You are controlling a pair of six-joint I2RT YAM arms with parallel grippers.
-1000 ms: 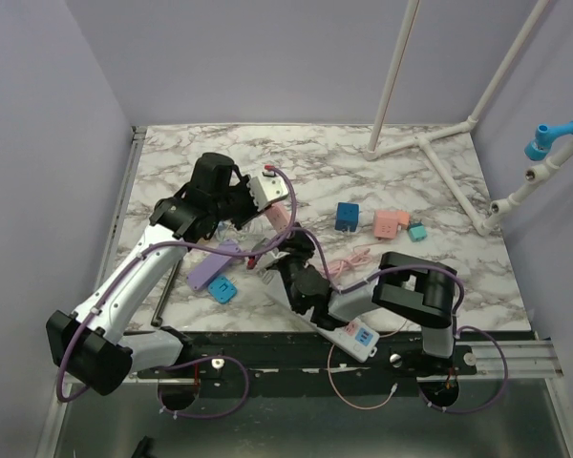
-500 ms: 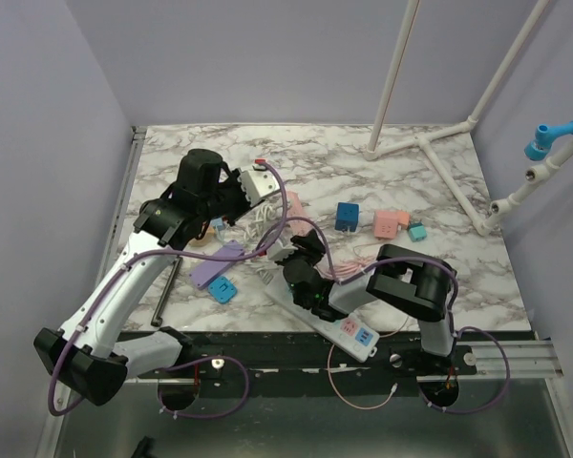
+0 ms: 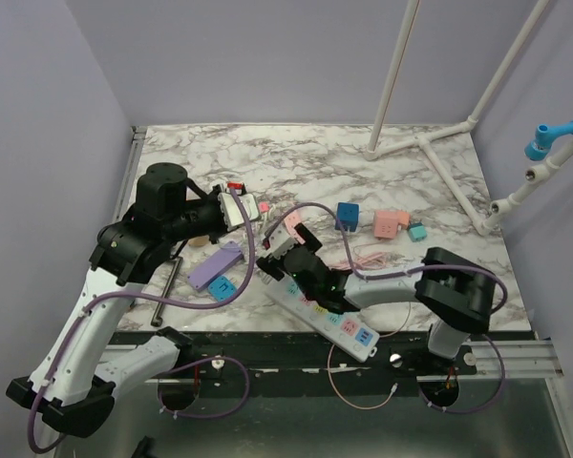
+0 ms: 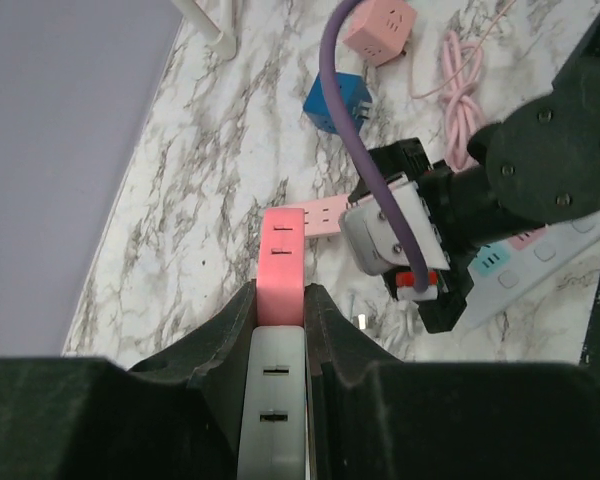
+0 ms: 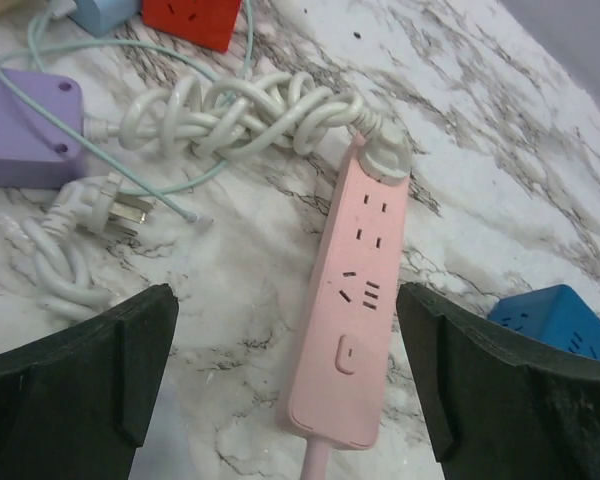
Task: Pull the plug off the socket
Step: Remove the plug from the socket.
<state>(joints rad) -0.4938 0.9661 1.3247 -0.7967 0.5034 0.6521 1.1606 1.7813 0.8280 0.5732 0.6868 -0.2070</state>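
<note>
My left gripper [image 4: 280, 295] is shut on the plug [image 4: 282, 262], a slim block that is pink at its tip and grey nearer the wrist, with slot pairs on its face. In the top view that gripper [image 3: 253, 207] hangs above the table's left middle, apart from the socket. The socket is a pink power strip [image 5: 355, 300] lying flat on the marble, also seen in the top view [image 3: 291, 221]. My right gripper [image 5: 285, 320] stands open astride the strip's near end, its fingers [image 5: 90, 370] clear of it on both sides.
A knotted white cable [image 5: 240, 115] ends at the strip's far end, and a loose white pronged plug [image 5: 120, 210] lies left of it. A white multi-socket strip [image 3: 329, 320] lies under the right arm. Purple block [image 3: 215, 265], blue cube [image 3: 348, 216] and pink cube [image 3: 387, 225] are nearby.
The left gripper has risen with the plug in it. The right jaws have opened off the pink strip, and the right arm has sunk closer to the table.
</note>
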